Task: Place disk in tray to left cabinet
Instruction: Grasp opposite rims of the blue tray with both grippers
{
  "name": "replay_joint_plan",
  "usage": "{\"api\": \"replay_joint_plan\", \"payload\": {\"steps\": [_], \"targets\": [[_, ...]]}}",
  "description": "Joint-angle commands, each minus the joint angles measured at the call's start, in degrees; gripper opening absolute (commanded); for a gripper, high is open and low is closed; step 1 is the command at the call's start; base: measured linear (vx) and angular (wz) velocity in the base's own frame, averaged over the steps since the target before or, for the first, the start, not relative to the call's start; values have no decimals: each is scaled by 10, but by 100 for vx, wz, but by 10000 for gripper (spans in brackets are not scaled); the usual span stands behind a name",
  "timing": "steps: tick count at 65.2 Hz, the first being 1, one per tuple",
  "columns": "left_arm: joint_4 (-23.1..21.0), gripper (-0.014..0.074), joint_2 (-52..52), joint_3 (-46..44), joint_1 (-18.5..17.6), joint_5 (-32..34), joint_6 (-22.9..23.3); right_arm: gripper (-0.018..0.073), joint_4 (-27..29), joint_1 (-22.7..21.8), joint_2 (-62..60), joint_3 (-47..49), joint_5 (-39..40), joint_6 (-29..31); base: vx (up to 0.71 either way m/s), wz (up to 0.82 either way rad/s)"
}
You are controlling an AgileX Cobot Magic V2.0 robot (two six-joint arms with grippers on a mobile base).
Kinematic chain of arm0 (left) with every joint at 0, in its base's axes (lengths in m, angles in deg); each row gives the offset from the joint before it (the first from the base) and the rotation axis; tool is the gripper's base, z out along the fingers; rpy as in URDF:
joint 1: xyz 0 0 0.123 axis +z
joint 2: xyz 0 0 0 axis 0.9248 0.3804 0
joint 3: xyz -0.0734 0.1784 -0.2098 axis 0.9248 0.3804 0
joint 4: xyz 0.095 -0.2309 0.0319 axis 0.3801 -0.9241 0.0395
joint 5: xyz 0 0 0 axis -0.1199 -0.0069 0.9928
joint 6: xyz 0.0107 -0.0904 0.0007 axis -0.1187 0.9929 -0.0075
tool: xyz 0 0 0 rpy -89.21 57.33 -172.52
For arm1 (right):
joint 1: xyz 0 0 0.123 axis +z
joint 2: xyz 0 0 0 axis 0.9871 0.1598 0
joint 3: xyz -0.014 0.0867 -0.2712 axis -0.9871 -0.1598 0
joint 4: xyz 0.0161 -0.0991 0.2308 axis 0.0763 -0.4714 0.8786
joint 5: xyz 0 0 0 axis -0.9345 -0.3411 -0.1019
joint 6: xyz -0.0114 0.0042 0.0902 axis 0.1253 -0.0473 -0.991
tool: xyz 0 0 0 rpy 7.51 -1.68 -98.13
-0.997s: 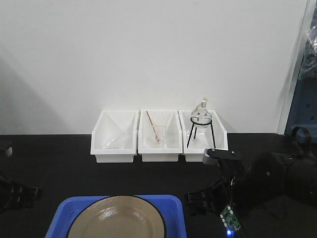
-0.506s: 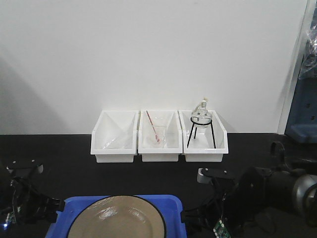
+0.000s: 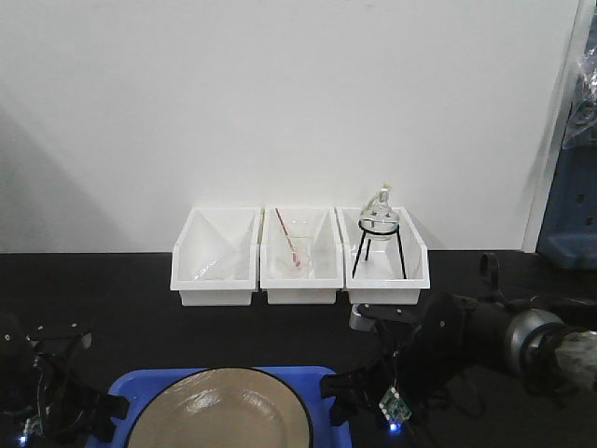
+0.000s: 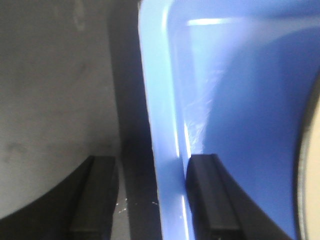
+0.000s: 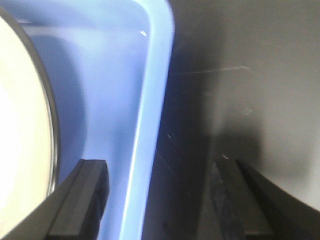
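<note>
Tray (image 3: 312, 377) rims lie inside the wide-spread left tool (image 4: 150, 200) and right tool (image 5: 162, 200), disk (image 3: 219, 415) between them.

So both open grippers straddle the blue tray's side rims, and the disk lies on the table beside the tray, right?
No: the disk lies inside the tray, per the front view. The left gripper and right gripper, both open, do straddle its side rims.
</note>
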Motion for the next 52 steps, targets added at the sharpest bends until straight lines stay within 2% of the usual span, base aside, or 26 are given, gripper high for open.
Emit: {"api": "replay_joint_plan", "payload": {"steps": [1, 14, 35, 52], "targets": [[-13, 434, -28, -16, -3, 0, -2, 478, 8, 0, -17, 27, -1, 5, 0, 0], [-19, 433, -28, -16, -3, -20, -2, 478, 13, 3, 4, 28, -9, 6, 0, 0], [-26, 433, -27, -16, -14, -10, -4, 478, 26, 36, 26, 36, -2, 19, 0, 0], [-39, 433, -7, -16, -25, -8, -8, 461, 29, 41, 34, 38, -11, 11, 0, 0]]}}
